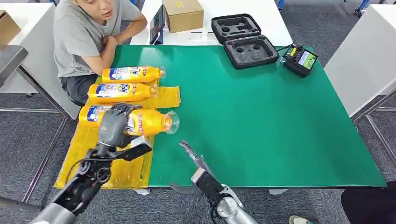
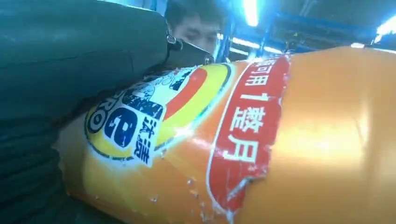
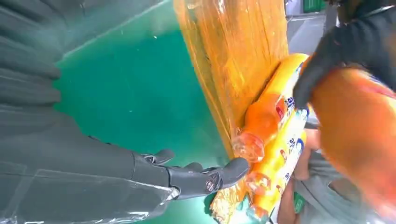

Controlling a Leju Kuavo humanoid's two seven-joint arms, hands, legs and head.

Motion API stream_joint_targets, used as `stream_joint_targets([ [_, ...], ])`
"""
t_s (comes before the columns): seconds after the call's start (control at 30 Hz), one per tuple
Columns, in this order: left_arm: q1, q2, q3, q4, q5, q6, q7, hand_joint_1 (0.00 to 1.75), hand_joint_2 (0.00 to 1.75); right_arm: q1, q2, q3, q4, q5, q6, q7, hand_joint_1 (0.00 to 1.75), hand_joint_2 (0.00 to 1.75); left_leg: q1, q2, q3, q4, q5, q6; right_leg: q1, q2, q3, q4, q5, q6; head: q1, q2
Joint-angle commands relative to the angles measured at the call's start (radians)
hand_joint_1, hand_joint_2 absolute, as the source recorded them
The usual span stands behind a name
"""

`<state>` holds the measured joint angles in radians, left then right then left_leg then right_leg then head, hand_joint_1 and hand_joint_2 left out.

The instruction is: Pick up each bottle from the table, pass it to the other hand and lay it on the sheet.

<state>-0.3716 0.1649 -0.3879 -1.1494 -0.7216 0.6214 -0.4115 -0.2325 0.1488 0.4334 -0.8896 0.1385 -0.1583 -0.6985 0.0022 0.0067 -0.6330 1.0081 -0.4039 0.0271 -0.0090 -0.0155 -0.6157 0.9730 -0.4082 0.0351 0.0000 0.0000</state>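
Three orange bottles (image 1: 133,73) (image 1: 123,91) lie side by side on the yellow sheet (image 1: 116,172) at the left of the green table (image 1: 261,116). My left hand (image 1: 114,126) grips a fourth orange bottle (image 1: 149,122) around its middle; it lies level over the sheet's edge with its neck out over the green top. The left wrist view shows that bottle's label (image 2: 243,140) close beside my left hand (image 2: 46,93). I cannot tell whether it touches the sheet. My right hand (image 1: 191,156) hangs open near the table's front edge, empty, its fingers (image 3: 201,179) pointing toward the bottles (image 3: 266,116).
A person (image 1: 86,32) sits at the table's far left corner, close to the sheet. A black foam case (image 1: 243,39), a cardboard box (image 1: 183,15) and a small controller (image 1: 300,59) stand along the far edge. White tables flank both sides.
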Motion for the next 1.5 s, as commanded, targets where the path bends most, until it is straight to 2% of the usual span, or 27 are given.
stream_joint_targets([
  [0.03,0.04,0.247,0.084,-0.011,-0.235,-0.095,0.103,1.75,1.75,-0.035,-0.004,-0.016,0.047,-0.01,0.03,0.0,0.0,1.75,0.001,0.003,0.005,0.0,-0.003,-0.001,0.001,0.004,0.004,0.0,-0.001,-0.001,0.0,0.0],
  [0.13,0.06,0.281,0.107,-0.048,-0.241,-0.125,0.107,1.75,1.75,-0.04,-0.004,-0.013,0.054,-0.012,0.032,0.0,0.0,1.75,0.001,0.004,0.005,0.0,-0.003,-0.002,0.001,0.005,0.003,0.0,-0.002,-0.002,0.0,0.0],
  [0.3,0.065,0.291,0.1,-0.057,-0.266,-0.154,0.121,1.75,1.75,-0.041,-0.004,-0.011,0.056,-0.012,0.036,0.0,0.0,1.75,0.001,0.001,0.002,0.0,-0.001,-0.001,0.001,0.002,0.001,0.0,-0.001,-0.002,0.0,0.0],
  [0.4,0.145,0.381,0.132,-0.126,-0.253,-0.222,0.125,1.75,1.75,-0.039,-0.004,-0.004,0.052,-0.016,0.044,0.0,0.0,1.75,0.001,0.002,0.002,0.0,-0.002,-0.001,0.001,0.003,0.001,0.0,-0.001,-0.002,0.0,0.0],
  [0.43,0.18,0.416,0.148,-0.15,-0.238,-0.242,0.116,1.75,1.75,-0.041,-0.004,-0.001,0.054,-0.017,0.044,0.0,0.0,1.75,0.001,0.006,0.006,0.0,-0.004,-0.002,0.001,0.008,0.004,0.0,-0.002,-0.002,0.001,0.0],
  [0.53,0.223,0.452,0.164,-0.205,-0.213,-0.299,0.103,1.75,1.75,-0.046,-0.005,0.001,0.057,-0.027,0.05,0.0,0.0,1.75,0.001,0.005,0.003,0.0,-0.003,-0.002,0.001,0.008,0.001,0.0,-0.001,-0.002,0.0,0.0],
  [0.6,0.171,0.459,0.15,-0.199,-0.18,-0.366,0.086,1.75,1.75,-0.058,0.001,-0.001,0.071,-0.031,0.052,0.0,0.0,1.75,0.002,0.005,0.003,0.0,-0.003,-0.003,0.001,0.008,0.001,0.0,-0.002,-0.002,0.0,0.0],
  [0.73,0.054,0.408,0.075,-0.11,-0.116,-0.465,0.04,1.75,1.75,-0.076,0.009,-0.001,0.088,-0.036,0.05,0.0,0.0,1.75,0.003,-0.002,0.0,0.0,-0.001,-0.003,0.002,0.001,-0.001,0.0,-0.002,-0.003,0.001,0.0],
  [0.83,0.055,0.382,0.048,-0.102,-0.063,-0.499,0.024,1.75,1.75,-0.071,0.006,0.001,0.077,-0.039,0.05,0.0,0.0,1.75,0.002,0.0,0.001,-0.001,-0.001,-0.002,0.001,0.003,0.0,-0.001,-0.002,-0.003,0.001,0.0],
  [0.97,0.116,0.325,0.019,-0.092,-0.013,-0.501,0.025,1.75,1.75,-0.05,0.003,0.004,0.052,-0.041,0.041,0.0,0.0,1.75,0.001,0.0,0.007,-0.003,-0.002,-0.003,0.0,0.004,0.005,-0.002,-0.002,-0.003,0.001,0.0],
  [1.07,0.11,0.267,-0.004,-0.04,0.001,-0.473,0.022,1.75,1.75,-0.04,0.0,0.006,0.039,-0.041,0.031,0.0,0.0,1.75,0.0,-0.001,0.008,-0.003,-0.003,-0.003,0.0,0.002,0.006,-0.002,-0.003,-0.003,0.0,0.0],
  [1.17,0.107,0.195,-0.024,0.018,-0.017,-0.379,0.016,1.75,1.75,-0.048,0.0,0.011,0.051,-0.037,0.036,0.0,0.0,1.75,-0.001,-0.001,0.004,-0.003,-0.001,-0.002,-0.001,0.002,0.002,-0.002,-0.002,-0.002,0.0,0.0],
  [1.2,0.107,0.195,-0.024,0.018,-0.017,-0.379,0.016,1.75,1.75,-0.048,0.0,0.011,0.051,-0.037,0.036,0.0,0.0,1.75,0.0,-0.002,0.007,-0.004,-0.001,-0.003,-0.001,0.001,0.006,-0.003,-0.003,-0.002,0.0,0.0],
  [1.27,0.107,0.195,-0.024,0.018,-0.017,-0.379,0.016,1.75,1.75,-0.048,0.0,0.011,0.051,-0.037,0.036,0.0,0.0,1.75,0.0,0.0,0.003,-0.002,-0.001,-0.002,0.0,0.003,0.001,-0.001,-0.001,-0.002,0.0,0.0],
  [1.4,0.109,0.198,-0.026,0.024,-0.021,-0.372,0.014,1.75,1.75,-0.053,0.002,0.009,0.058,-0.039,0.037,0.0,0.0,1.75,0.001,0.0,0.006,-0.002,-0.003,-0.003,0.0,0.004,0.004,-0.001,-0.002,-0.003,0.0,0.0],
  [1.47,0.097,0.174,-0.039,0.066,-0.043,-0.34,0.019,1.75,1.75,-0.063,0.002,0.012,0.068,-0.037,0.031,0.0,0.0,1.75,0.001,0.0,0.003,-0.001,-0.002,-0.003,0.0,0.003,0.001,-0.001,-0.001,-0.003,0.0,0.0],
  [1.5,0.085,0.157,-0.049,0.101,-0.084,-0.288,0.028,1.75,1.75,-0.067,0.0,0.013,0.073,-0.039,0.031,0.0,0.0,1.75,0.001,-0.001,0.007,-0.002,-0.003,-0.003,0.001,0.003,0.005,-0.002,-0.003,-0.003,0.0,0.0],
])
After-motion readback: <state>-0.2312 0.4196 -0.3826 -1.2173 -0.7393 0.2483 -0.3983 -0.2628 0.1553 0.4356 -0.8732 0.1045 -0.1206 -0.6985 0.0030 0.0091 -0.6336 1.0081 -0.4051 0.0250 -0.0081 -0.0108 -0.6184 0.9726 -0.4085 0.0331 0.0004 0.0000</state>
